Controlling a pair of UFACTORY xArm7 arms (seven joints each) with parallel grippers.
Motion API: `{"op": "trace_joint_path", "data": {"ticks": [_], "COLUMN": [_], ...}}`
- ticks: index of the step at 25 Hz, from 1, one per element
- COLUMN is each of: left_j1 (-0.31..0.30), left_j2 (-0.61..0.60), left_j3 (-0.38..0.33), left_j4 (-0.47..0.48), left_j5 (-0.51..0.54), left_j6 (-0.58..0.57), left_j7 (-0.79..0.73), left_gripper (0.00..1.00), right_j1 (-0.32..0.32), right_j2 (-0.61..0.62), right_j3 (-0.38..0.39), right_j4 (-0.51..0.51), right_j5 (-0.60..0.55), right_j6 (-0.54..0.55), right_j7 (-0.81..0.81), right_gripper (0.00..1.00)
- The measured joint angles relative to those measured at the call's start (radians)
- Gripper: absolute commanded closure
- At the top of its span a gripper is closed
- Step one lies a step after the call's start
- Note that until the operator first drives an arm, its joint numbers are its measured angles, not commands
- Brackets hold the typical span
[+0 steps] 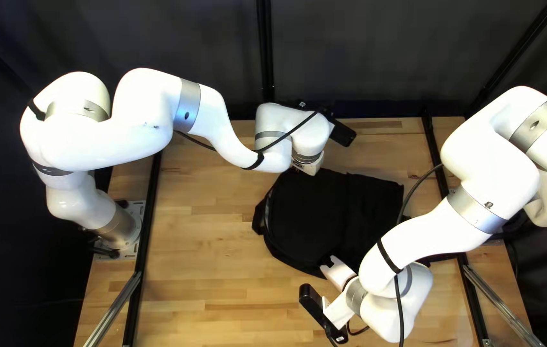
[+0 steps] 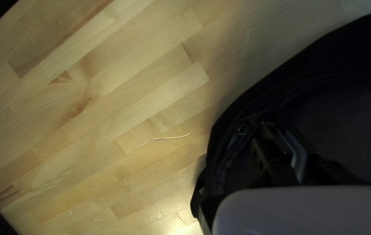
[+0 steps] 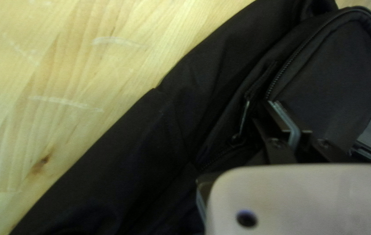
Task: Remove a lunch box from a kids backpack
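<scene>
Lunch box not in sight in any view; presumably inside the black backpack (image 1: 308, 212), which lies on the table (image 1: 209, 270), center to right-center of the top left view. Size and material can't be confirmed. Guess: light to moderate weight, either padded fabric that gives a little or a smooth hard shell that could slip; not very fragile, but contents may shift if tipped. Best hold: carry handle if it has one, otherwise a narrow edge, squarely across, pulled slowly while the other gripper pins the bag. Bag itself reads soft, floppy, light; it will drag or fold unless held down, and the lining could catch and come along. Left gripper (image 2: 281, 135) is at the upper edge of the bag in the top left view, fingers narrow, drawn together, right beside a zipper slider (image 2: 242, 129). Right gripper (image 3: 283, 115) is at the bag's lower edge in the same view, fingers also narrow, near a zipper pull (image 3: 244, 117). Can't tell whether either pinches any cloth. Judged step: getting the bag open, early on; grip one zipper pull firmly, brace the cloth nearby.
</scene>
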Motion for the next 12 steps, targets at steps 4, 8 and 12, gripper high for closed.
{"op": "trace_joint_path", "data": {"ticks": [4, 8, 12], "left_j1": [-0.002, -0.003, -0.001], "left_j2": [0.021, 0.031, 0.033], "left_j3": [-0.003, -0.008, -0.012], "left_j4": [0.025, 0.038, 0.036], "left_j5": [-0.001, -0.004, -0.006], "left_j6": [-0.001, -0.008, -0.024], "left_j7": [0.011, 0.021, 0.030], "left_gripper": [1.00, 1.00, 0.32], "right_j1": [-0.001, -0.002, -0.003], "right_j2": [0.003, 0.002, -0.003], "right_j3": [-0.001, -0.001, 0.000], "right_j4": [0.002, 0.003, 0.002], "right_j5": [-0.002, 0.000, 0.004], "right_j6": [-0.002, -0.003, -0.001], "right_j7": [-0.001, -0.004, -0.009], "right_gripper": [1.00, 1.00, 1.00]}}
